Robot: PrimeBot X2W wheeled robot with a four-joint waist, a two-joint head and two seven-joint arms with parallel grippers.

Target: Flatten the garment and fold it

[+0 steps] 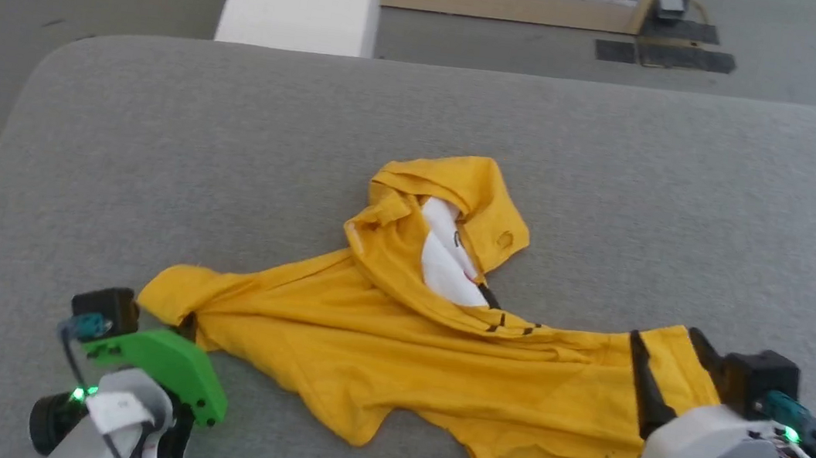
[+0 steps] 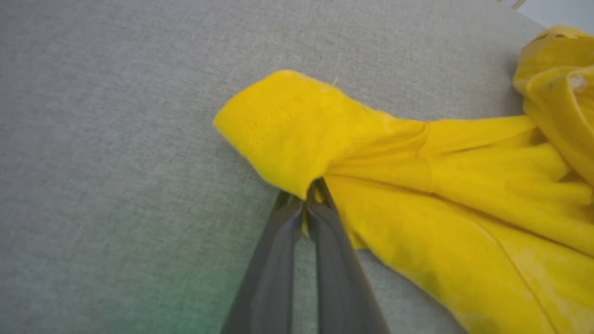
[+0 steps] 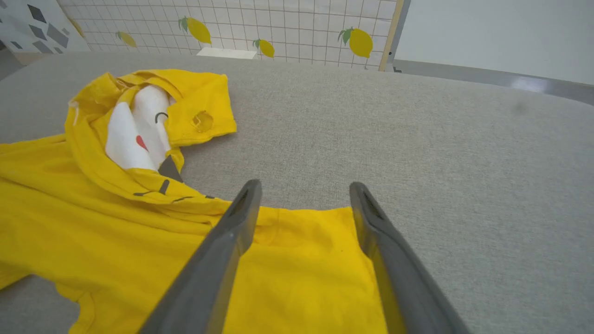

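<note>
**Garment handling: limp, light cotton**

The garment lies crumpled mid-bench, its upper part bunched over the print. Left hand: fingers together, clamped on cloth at a sleeve. Right hand: fingers apart, straddling the opposite end. Expect soft, non-fragile cloth that drags. Grip hems at both ends and pull outward evenly.

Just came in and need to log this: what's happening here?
A robot is handling a yellow T-shirt on a grey table. Its left pincer is shut on one sleeve; its right pincer is open, straddling the opposite end. The shirt lies bunched, not yet flat.
</note>
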